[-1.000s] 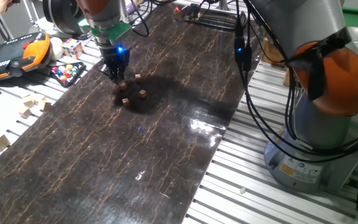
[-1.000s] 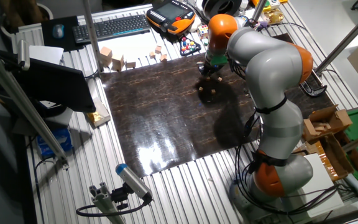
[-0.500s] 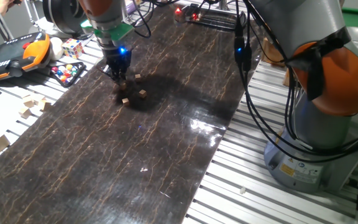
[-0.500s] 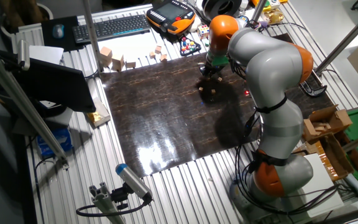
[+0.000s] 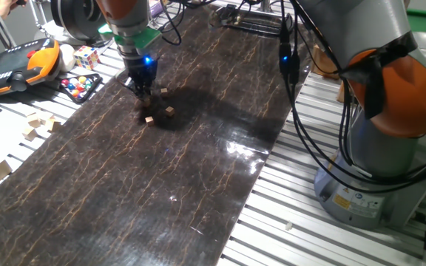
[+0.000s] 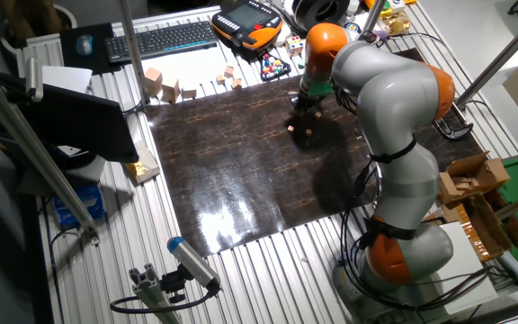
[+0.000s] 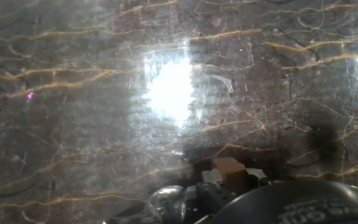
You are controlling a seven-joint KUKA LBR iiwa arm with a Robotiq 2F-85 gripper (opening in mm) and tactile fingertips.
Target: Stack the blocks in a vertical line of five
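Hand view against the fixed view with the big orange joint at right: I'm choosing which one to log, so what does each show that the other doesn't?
Only the hand view shows, close up, one tan block sitting between the fingers, under a bright glare on the marble surface. Only the fixed view shows the loose blocks lying beside the gripper, the puzzle cube and the larger pale wooden blocks off the mat. Both show the dark veined mat and the gripper low over it. No stack is visible in either.

block light tan, between hand fingers, bottom centre | dark veined tabletop | bright glare
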